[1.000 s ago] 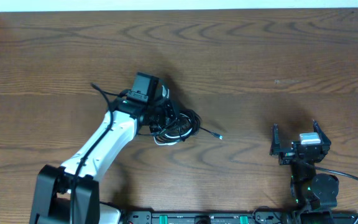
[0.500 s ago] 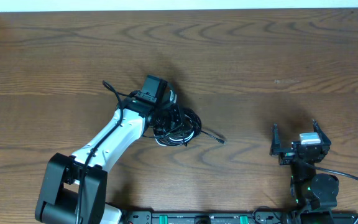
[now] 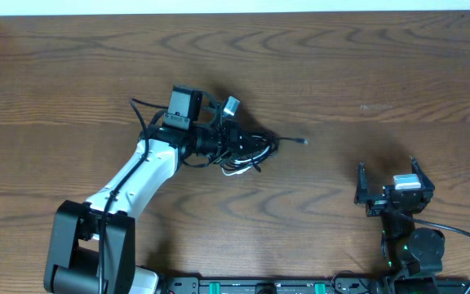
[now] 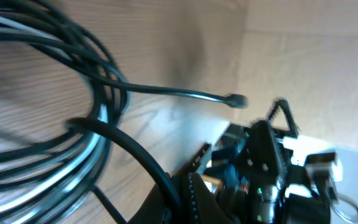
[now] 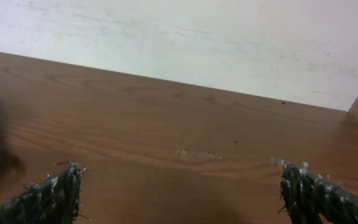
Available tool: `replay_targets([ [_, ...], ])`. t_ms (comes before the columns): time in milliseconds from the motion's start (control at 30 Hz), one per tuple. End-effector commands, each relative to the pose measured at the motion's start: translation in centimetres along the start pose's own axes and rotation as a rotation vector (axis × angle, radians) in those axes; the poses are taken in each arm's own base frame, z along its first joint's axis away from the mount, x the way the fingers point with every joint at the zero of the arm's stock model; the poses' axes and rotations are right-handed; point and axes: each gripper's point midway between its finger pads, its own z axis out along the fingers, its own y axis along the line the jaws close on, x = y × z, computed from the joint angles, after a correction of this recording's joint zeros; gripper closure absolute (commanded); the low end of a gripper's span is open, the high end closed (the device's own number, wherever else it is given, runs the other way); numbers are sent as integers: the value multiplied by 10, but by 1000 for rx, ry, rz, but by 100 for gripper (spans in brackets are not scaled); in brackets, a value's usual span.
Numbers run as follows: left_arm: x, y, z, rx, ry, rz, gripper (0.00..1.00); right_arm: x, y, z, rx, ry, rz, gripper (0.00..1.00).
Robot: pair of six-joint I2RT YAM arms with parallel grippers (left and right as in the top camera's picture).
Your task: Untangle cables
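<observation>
One tangled bundle of thin cables (image 3: 247,151), several black and one white, is stretched left-right over the brown wooden table (image 3: 341,73). Its single free plug end (image 3: 303,141) points right. The left gripper (image 3: 228,143) is clenched on the bundle; right of it, well apart, the right gripper (image 3: 389,183) stands released.

We are looking at a brown wood-grain table (image 3: 341,73), and a tangled bundle of black and white cables (image 3: 247,153) is being held above it. One black strand (image 3: 288,144) is trailing over the wood to the right of that bundle, ending in a small plug (image 3: 303,141). A faint pale scuff (image 3: 374,107) is showing well to the bundle's right, slightly nearer the far edge.
</observation>
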Motion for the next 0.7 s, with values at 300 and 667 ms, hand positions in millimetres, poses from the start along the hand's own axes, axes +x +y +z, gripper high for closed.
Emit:
replay_targets([
  [300, 30, 28, 25, -214, 73, 107, 92, 0, 2, 0, -9, -2, 10, 1],
  [667, 43, 89, 13, -634, 31, 43, 92, 0, 2, 0, -9, -2, 10, 1],
])
